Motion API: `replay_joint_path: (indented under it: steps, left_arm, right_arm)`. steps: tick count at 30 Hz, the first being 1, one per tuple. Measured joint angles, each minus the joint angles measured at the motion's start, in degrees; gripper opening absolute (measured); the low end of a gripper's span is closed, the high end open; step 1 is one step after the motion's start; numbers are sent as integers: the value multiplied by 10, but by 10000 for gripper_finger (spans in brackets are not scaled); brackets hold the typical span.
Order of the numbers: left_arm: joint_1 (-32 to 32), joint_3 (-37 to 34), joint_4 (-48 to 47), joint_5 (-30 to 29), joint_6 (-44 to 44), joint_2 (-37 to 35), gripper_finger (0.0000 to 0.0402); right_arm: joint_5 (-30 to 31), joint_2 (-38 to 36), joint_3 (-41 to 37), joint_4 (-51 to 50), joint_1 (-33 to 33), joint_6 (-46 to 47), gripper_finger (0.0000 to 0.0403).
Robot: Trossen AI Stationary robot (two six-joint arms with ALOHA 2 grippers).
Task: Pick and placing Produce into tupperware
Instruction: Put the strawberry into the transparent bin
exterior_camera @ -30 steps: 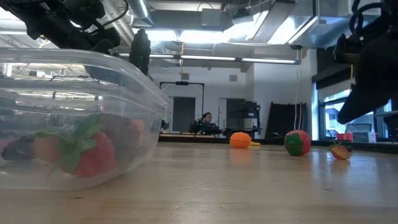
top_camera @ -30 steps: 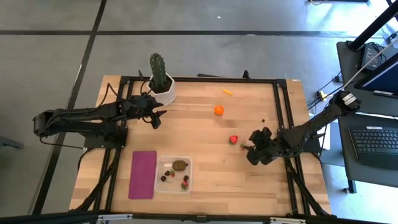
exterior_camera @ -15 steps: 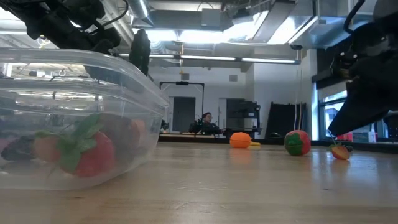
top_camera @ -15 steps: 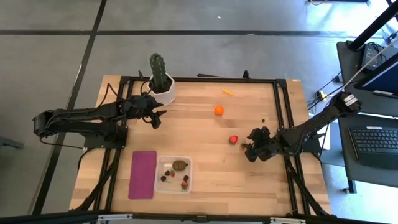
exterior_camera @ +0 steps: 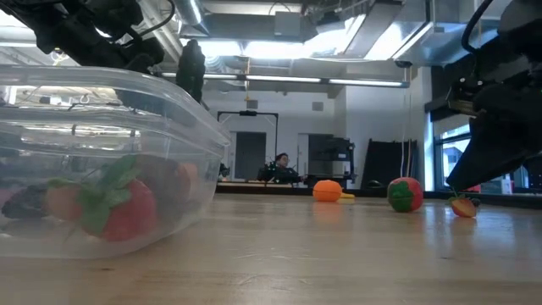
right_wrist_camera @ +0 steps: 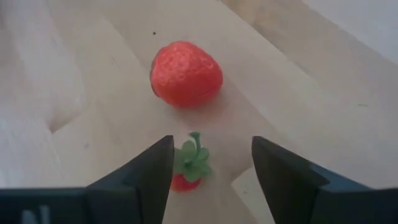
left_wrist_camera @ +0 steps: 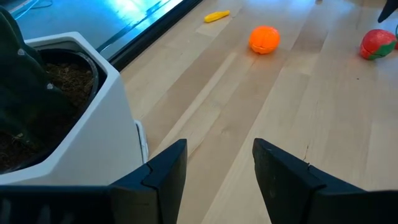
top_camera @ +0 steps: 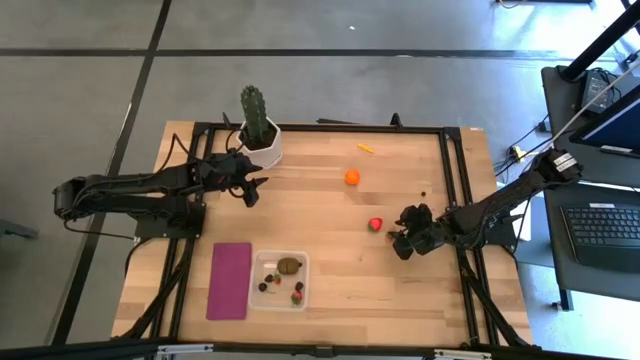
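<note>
High view: the clear tupperware (top_camera: 280,281) sits near the front edge of the counter (top_camera: 330,215), just right of a flat magenta rectangle (top_camera: 230,280). Inside it lie a brown kiwi (top_camera: 290,266), one red strawberry (top_camera: 297,296) and a few tiny dark berries (top_camera: 266,281); the exact count of berries cannot be told. In the low view the tub's wall fills the near left, with the strawberry's green leaves pressed toward it.

Five pieces of produce lie loose on the counter, one of them a small dark berry. An orange ball (top_camera: 352,177) rests toward the back, with a thin yellow piece (top_camera: 367,148) beyond it. A large strawberry (right_wrist_camera: 186,74) lies right of centre, and a small strawberry with a green top (right_wrist_camera: 188,168) sits just beside it, apart from it.

Right gripper (right_wrist_camera: 211,171) hangs low over the counter at that small strawberry. Its jaws stand apart, one on each side of the fruit, not touching it in the right wrist view.

Left gripper (left_wrist_camera: 217,165) waits at the back left, next to one green cactus (top_camera: 255,110) in a white pot (left_wrist_camera: 74,118). Its jaws are apart with nothing between them. In the left wrist view the orange ball, the yellow piece and the large strawberry lie well beyond it.

A person (exterior_camera: 279,163) sits far off in the room behind the counter.
</note>
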Motion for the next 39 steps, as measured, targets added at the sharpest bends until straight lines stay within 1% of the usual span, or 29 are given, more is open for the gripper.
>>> replay_joint_path:
  steps: [25,36,39]
  left_arm:
    - [0,0,0,-1,0,0,176]
    - [0,0,0,-1,0,0,176]
    - [0,0,0,-1,0,0,176]
  right_arm:
    - [-3,0,0,12,-1,-11,104]
    - [-3,0,0,13,0,-10,64]
    - [-3,0,0,22,0,-9,45]
